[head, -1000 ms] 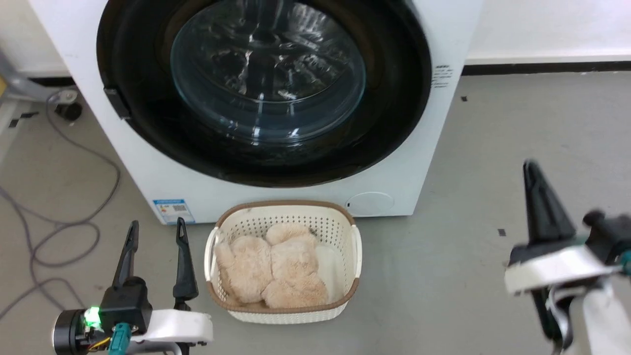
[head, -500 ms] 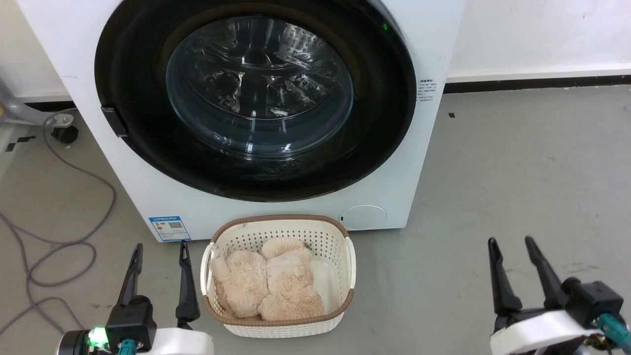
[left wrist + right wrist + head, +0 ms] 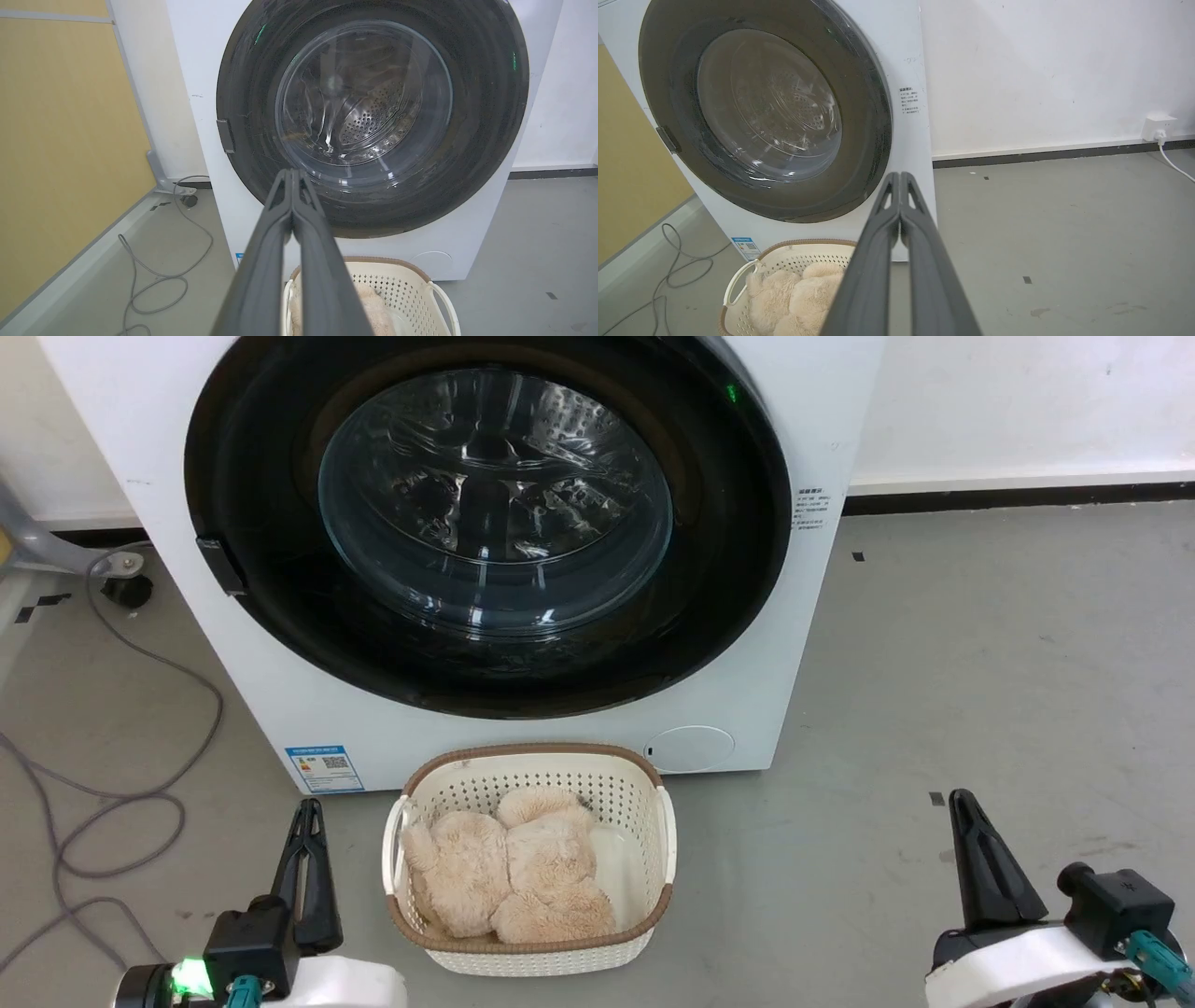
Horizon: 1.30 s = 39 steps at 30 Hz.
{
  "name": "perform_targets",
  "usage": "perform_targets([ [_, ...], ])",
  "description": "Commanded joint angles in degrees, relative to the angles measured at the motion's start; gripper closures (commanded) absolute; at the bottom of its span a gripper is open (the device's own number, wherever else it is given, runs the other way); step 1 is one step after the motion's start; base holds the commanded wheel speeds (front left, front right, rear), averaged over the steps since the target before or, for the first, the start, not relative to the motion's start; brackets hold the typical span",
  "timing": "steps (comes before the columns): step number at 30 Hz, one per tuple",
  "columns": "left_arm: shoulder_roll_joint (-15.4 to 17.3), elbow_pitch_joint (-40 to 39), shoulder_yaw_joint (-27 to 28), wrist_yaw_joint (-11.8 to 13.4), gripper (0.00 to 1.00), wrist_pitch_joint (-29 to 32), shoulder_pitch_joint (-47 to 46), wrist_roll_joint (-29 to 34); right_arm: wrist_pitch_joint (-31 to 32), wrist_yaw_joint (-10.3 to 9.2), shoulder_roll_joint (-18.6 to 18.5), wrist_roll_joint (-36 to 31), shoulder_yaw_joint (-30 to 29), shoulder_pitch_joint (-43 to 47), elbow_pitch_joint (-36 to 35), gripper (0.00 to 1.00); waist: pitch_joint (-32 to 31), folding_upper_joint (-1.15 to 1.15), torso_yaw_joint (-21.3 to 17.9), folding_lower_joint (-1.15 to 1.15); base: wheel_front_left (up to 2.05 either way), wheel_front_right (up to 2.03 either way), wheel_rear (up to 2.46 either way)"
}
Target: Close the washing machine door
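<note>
**Grippers.** The left gripper (image 3: 308, 814) has both fingers pressed together along their length, with nothing between them. It hangs above the floor (image 3: 980, 644), just left of the basket (image 3: 532, 957) and touching nothing. The right gripper (image 3: 962, 800) is likewise drawn together and empty, well apart from the basket on its left.

**Task object.** The washing machine door (image 3: 490, 513) sits flush against the front of the washing machine (image 3: 523, 728). Its black rim shows no gap on any side, and a small dark tab (image 3: 222, 566) lies at its left edge.

**Limits of view.**
- The head view cuts off the top of the machine.
- Reflections in the glass blur the drum behind it.
- In the left wrist view the gripper's own fingers (image 3: 261, 280) cover part of the basket.
- A cream plush toy (image 3: 513, 873) lies in the basket; its shape is unclear
</note>
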Motion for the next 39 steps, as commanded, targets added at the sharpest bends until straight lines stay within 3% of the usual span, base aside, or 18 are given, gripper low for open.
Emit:
perform_targets([
  [1, 0.0, -0.1, 0.0, -0.4, 1.0, 0.3, -0.2, 0.0, 0.2, 0.0, 0.0, -0.5, 0.1, 0.2, -0.5, 1.0, 0.0, 0.0, 0.0, 0.01, 0.0, 0.0, 0.0],
  [39, -0.1, -0.5, 0.0, -2.5, 1.0, 4.7, -1.0, 0.2, 4.7, -0.02, 0.1, -3.8, 0.6, 0.8, -3.8, 1.0, -0.1, 0.0, 1.5, 0.01, 0.0, 0.0, 0.0],
])
